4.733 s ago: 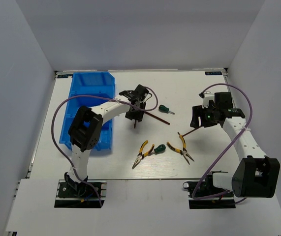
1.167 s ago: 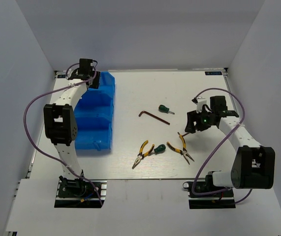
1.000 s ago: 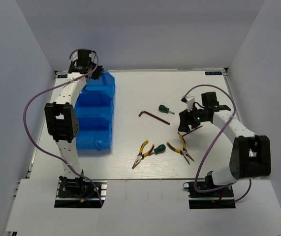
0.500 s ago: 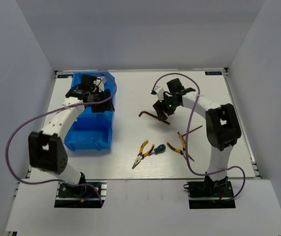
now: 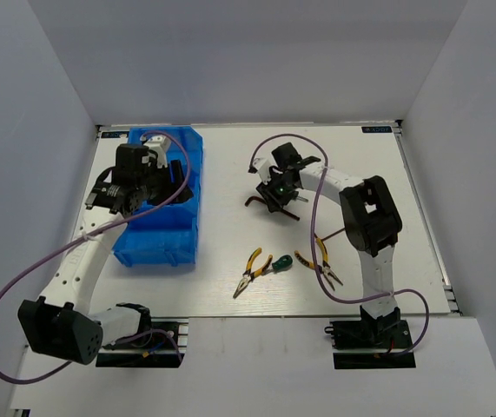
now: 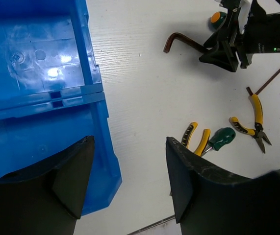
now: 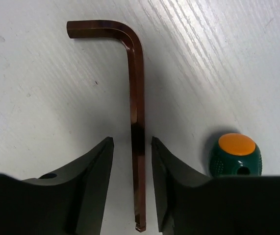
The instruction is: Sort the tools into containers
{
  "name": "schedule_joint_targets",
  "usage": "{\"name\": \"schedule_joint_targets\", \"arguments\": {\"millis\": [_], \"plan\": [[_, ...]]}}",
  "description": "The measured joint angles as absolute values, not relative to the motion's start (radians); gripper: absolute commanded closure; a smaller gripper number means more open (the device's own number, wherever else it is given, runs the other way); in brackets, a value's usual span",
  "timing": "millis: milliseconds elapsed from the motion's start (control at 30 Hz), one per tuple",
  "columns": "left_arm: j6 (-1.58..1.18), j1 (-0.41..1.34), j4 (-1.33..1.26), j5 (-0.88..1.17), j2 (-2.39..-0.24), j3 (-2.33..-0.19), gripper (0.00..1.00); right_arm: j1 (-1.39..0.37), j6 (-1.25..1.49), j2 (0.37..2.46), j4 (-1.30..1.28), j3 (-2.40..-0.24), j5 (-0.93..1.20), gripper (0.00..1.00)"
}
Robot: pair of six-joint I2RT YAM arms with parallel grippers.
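White tabletop [image 5: 230,165], pale walls [image 5: 248,61] on three sides.

Right end effector [image 7: 132,144]: we see its fingers set astride the long shaft of a hex key [image 7: 137,98]. A thin strip of tabletop shows on each side of the shaft, so we log the fingers as partly spread around the key and not pinching it. The key lies flat with its short leg at the end away from the fingers. A green screwdriver [image 7: 235,155] with an orange cap stands just beside one finger, apart from the key. In the top view this spot is in the far middle of the tabletop, and the right arm reaches leftward to it from its base.

Left end effector [image 6: 130,144]: fingers spread wide, nothing between them. It hangs above the right wall of the bins [image 6: 32,73], one finger over the blue plastic and the other over bare tabletop. The bins run near to far along the left side of the tabletop.

Remaining tools, all loose on the tabletop and well apart from the bins:
- second hex key [image 6: 269,78], to the right of the first
- pliers [image 6: 196,139] toward the near edge, with the second screwdriver [image 6: 223,138] just beside them
- second pliers [image 6: 251,125], near the second hex key
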State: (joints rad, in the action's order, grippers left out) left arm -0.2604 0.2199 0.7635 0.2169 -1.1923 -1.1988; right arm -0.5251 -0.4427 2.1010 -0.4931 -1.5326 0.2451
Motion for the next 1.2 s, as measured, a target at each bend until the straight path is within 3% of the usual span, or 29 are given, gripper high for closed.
{"name": "schedule_joint_targets", "arguments": {"millis": [133, 200, 267, 767, 1000, 1200], "plan": [[-0.263, 0.220, 0.782, 0.197, -1.174, -1.184, 0.30, -0.535, -0.454, 2.101, -0.484, -1.526, 0.233, 0.72], [-0.263, 0.220, 0.786, 0.188, -1.165, -1.184, 0.30, -0.538, -0.459, 2.101, -0.467, -1.520, 0.212, 0.92], [-0.263, 0.220, 0.787, 0.175, -1.155, -1.184, 0.30, -0.542, -0.456, 2.099, -0.452, -1.512, 0.201, 1.00], [-0.337, 0.212, 0.729, 0.138, -0.952, -1.066, 0.33, -0.580, -0.425, 2.069, -0.503, -1.543, 0.199, 1.00], [-0.409, 0.212, 0.707, 0.075, -0.906, -1.055, 0.33, -0.584, -0.339, 2.103, -0.451, -1.860, 0.258, 1.00], [-0.495, 0.212, 0.679, 0.014, -0.833, -1.037, 0.33, -0.583, -0.323, 2.262, -0.293, -2.143, 0.359, 1.00]]}}
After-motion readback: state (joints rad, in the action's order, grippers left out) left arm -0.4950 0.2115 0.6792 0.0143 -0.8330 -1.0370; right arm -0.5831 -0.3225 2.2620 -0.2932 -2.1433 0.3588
